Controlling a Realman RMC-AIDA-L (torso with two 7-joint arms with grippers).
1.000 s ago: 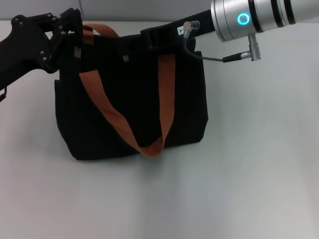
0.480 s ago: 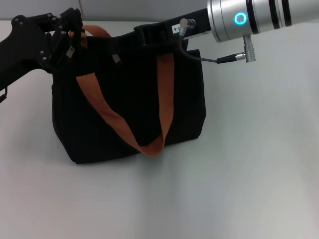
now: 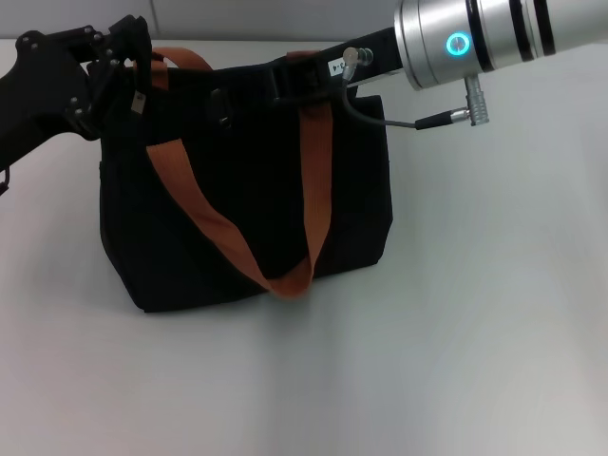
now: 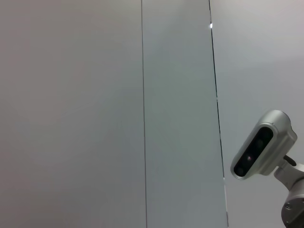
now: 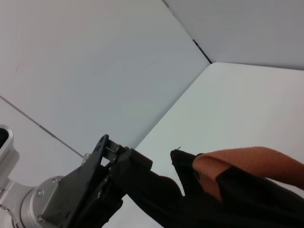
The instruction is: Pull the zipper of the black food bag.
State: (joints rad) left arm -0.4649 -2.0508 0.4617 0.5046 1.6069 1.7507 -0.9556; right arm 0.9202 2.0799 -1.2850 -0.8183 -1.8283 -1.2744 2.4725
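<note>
plain white table [image 3: 456, 361] with a grey wall behind it, and the black food bag [image 3: 247, 218] standing upright in the middle. my left gripper [image 3: 128, 66] is clamped on the bag's top left corner, bracing it. the right gripper [image 3: 249, 92] is down on the top edge, can't tell from here if it's clenched. the right gripper has shifted slightly left over the last second, with my right arm moving the same way, so i reckon it's still getting into place at the top edge, the pull yet to start.
</note>
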